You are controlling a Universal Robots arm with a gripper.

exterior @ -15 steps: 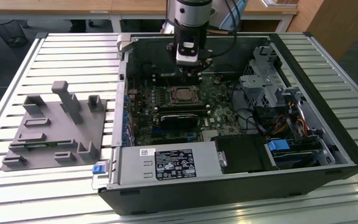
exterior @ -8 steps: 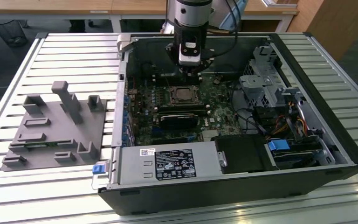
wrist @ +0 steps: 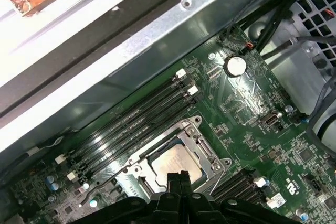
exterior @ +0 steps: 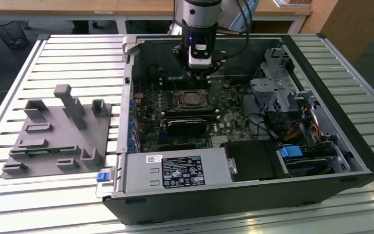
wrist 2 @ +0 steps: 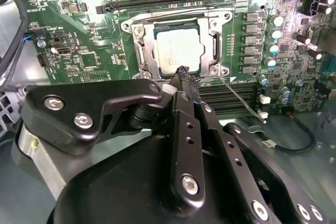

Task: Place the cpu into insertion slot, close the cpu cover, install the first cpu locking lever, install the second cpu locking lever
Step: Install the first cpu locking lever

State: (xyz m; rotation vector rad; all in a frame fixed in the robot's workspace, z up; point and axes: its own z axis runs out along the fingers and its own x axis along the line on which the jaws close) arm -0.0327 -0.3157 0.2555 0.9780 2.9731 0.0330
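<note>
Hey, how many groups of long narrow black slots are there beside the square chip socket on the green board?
2. One group lies between the silvery-grey square cpu and the grey metal case wall; the other lies opposite, partly hidden by the black gripper.

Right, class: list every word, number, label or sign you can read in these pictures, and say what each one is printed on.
Black label on the power supply box, exterior view: print too small to read.
White sticker on the same box: too small to read.
Chip top face, second wrist view: faint print, unreadable.
Green board markings, first wrist view: too small to read.
Nothing can be quoted.
</note>
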